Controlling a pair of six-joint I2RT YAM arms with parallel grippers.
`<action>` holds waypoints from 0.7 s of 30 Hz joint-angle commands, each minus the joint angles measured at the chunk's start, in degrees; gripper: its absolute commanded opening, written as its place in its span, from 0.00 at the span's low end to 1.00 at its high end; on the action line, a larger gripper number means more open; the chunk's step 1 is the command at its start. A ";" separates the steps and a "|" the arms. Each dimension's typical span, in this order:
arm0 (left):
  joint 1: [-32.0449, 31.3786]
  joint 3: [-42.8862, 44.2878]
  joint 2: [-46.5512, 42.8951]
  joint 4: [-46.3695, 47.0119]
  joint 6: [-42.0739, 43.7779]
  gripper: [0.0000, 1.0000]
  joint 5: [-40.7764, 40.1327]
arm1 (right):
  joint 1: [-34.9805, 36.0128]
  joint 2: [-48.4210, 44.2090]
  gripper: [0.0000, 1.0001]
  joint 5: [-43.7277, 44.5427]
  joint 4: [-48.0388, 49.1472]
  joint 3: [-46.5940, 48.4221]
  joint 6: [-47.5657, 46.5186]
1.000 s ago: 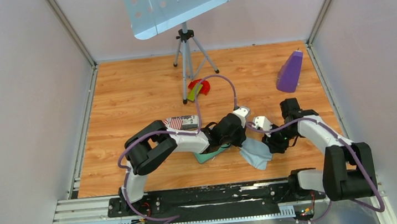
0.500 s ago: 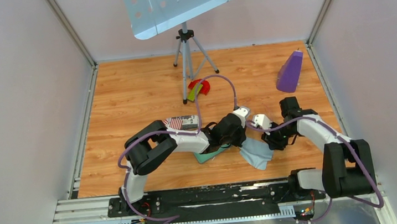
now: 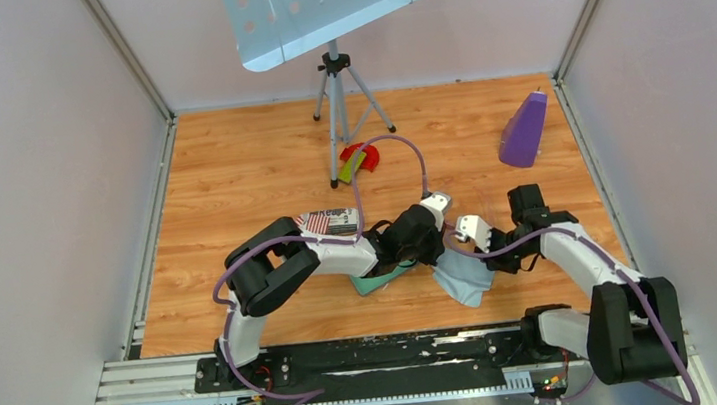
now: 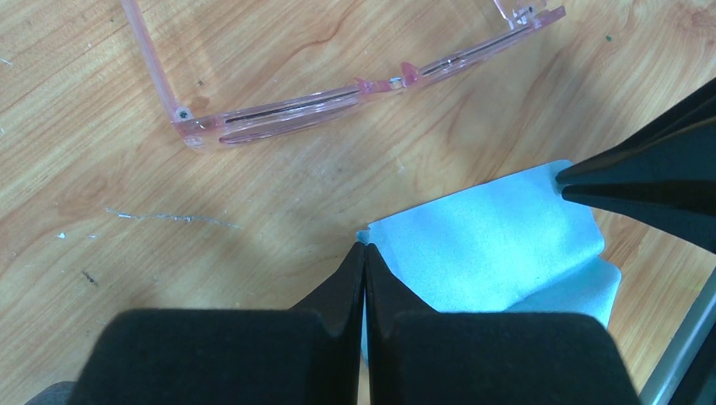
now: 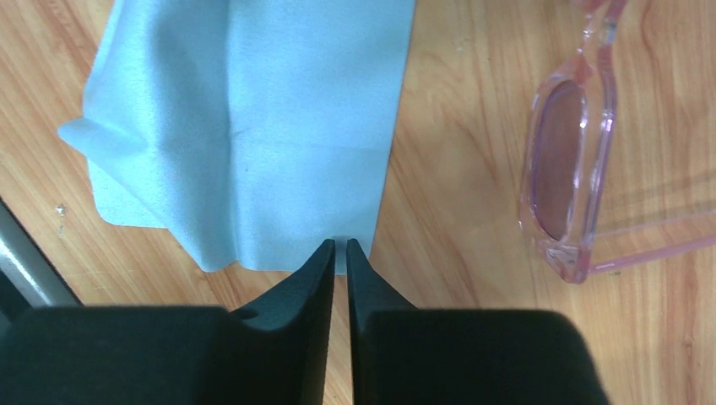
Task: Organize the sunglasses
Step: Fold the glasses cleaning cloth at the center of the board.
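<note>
The sunglasses (image 4: 338, 97), pale pink and see-through, lie on the wood just beyond the cloth; they also show in the right wrist view (image 5: 570, 169). A light blue-grey cloth (image 3: 463, 277) lies between the two wrists. My left gripper (image 4: 365, 246) is shut on one corner of the cloth (image 4: 490, 236). My right gripper (image 5: 338, 243) is shut on the opposite corner of the cloth (image 5: 253, 126), with only a hairline gap between its jaws. Its tips also show in the left wrist view (image 4: 561, 184). Both grippers (image 3: 438, 262) (image 3: 490, 266) are low over the table.
A green case (image 3: 378, 283) lies under my left wrist, and a flag-print box (image 3: 326, 221) behind it. A red and green item (image 3: 358, 157) and a tripod (image 3: 339, 104) stand further back. A purple pyramid (image 3: 524, 130) is at the back right. The metal rail (image 3: 351, 359) runs along the near edge.
My right arm has shifted a little to the right and toward the near edge. The left arm and the cloth look unchanged.
</note>
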 commanded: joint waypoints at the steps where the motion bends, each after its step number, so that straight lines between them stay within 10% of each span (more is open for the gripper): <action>1: 0.28 -0.14 0.07 -1.91 -0.44 0.00 0.42 | 0.37 4.03 0.07 6.48 -0.84 -3.98 -2.05; 18: 0.52 -0.05 -3.03 0.54 1.78 0.00 -1.63 | 0.27 -2.52 0.00 3.09 -5.02 4.62 2.99; 21: 0.57 -0.04 -2.46 0.71 1.44 0.00 -0.97 | 0.18 -1.93 0.22 2.44 -5.95 4.39 2.46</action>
